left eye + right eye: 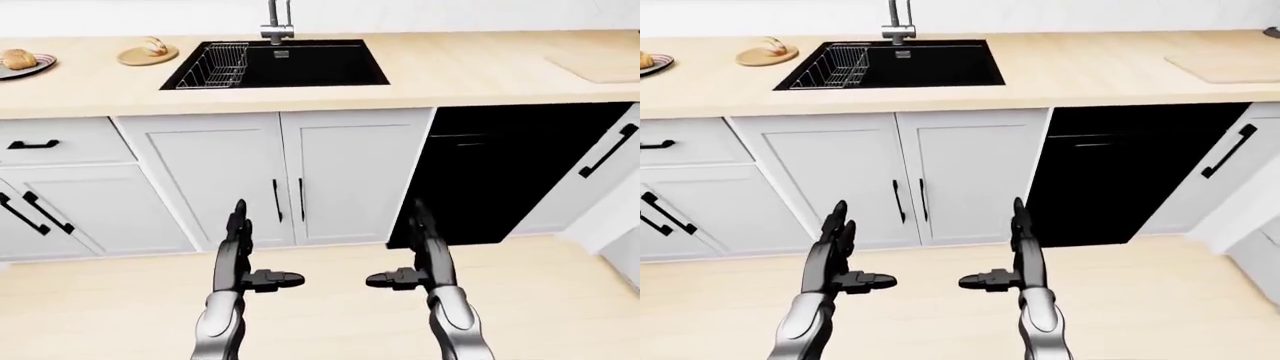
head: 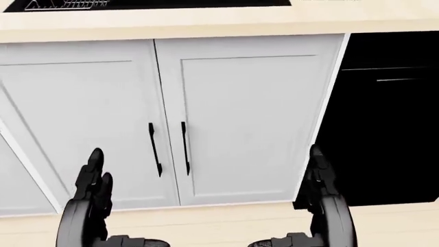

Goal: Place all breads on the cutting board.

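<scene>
Approach step: left hand (image 1: 238, 247) and right hand (image 1: 428, 247) both released, empty. Breads (image 1: 17, 58) (image 1: 154, 46) lie upper left on the surface (image 1: 470, 71); cutting board (image 1: 600, 67) far right. Next: close in on the breads.

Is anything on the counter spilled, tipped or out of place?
Nothing stands out. Two breads sit on separate plates at the counter's left end, the cutting board lies flat at its right end, and the rack stands in the sink. Both hands are open and hold nothing.
</scene>
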Robot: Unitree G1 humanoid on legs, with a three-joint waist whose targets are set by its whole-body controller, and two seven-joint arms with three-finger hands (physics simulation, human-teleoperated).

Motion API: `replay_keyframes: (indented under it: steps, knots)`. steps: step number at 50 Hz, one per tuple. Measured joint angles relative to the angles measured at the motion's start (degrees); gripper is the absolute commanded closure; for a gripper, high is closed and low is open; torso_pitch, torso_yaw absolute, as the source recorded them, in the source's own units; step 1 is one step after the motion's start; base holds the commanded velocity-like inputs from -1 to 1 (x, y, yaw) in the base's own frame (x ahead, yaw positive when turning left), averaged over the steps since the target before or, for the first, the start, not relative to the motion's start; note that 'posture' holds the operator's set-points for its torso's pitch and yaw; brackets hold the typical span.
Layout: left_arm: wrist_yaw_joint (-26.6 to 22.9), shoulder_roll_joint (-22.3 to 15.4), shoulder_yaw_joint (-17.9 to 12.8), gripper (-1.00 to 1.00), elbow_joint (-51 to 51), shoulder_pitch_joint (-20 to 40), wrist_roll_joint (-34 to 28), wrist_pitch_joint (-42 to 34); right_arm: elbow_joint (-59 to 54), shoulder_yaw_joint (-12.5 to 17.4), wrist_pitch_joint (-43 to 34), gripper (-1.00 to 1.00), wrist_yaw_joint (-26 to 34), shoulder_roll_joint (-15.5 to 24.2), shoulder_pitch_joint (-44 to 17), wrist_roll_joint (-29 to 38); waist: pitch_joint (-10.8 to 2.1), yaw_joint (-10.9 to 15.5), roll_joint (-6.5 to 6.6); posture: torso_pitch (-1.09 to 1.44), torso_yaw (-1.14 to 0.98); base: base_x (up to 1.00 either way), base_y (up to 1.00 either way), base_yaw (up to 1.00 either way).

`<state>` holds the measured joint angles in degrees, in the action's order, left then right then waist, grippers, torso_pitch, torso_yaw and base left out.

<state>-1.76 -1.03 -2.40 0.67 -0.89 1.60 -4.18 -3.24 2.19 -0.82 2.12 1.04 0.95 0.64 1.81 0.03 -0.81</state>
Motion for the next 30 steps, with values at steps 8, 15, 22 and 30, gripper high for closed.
replay_keyframes:
  steps: [8, 15, 22, 30]
  knots:
    - [-0.32, 0.61, 1.12, -1.0, 0.17, -0.25, 0.28, -0.77, -1.09, 0.94, 0.02, -1.0, -0.36, 0.49, 0.43, -0.01, -0.26, -1.02, -2.54, 0.0, 0.0, 0.0, 0.26, 0.0]
    - [-0.34, 0.49, 0.71, -1.0, -0.08, 0.39, 0.37, 0.31, -0.11, 0.73, 0.3, -1.0, -0.35, 0.53, 0.07, -0.01, 0.12, -1.0, 2.15, 0.0, 0.0, 0.0, 0.27, 0.0]
    - [0.22, -0.24, -0.96, -1.0, 1.34, -0.01, 0.31, 0.35, -1.16, -1.05, 0.03, -1.0, 0.3, -0.31, 0.33, 0.02, -0.2, 0.47, 3.4, 0.0, 0.0, 0.0, 0.28, 0.0]
    - [0.1, 0.03, 0.12, -1.0, -1.44, 0.06, 0.35, -0.85, 0.18, 0.07, 0.39, -1.0, -0.12, 0.06, -0.16, 0.09, 0.26, -0.17, -2.18, 0.0, 0.0, 0.0, 0.29, 0.0]
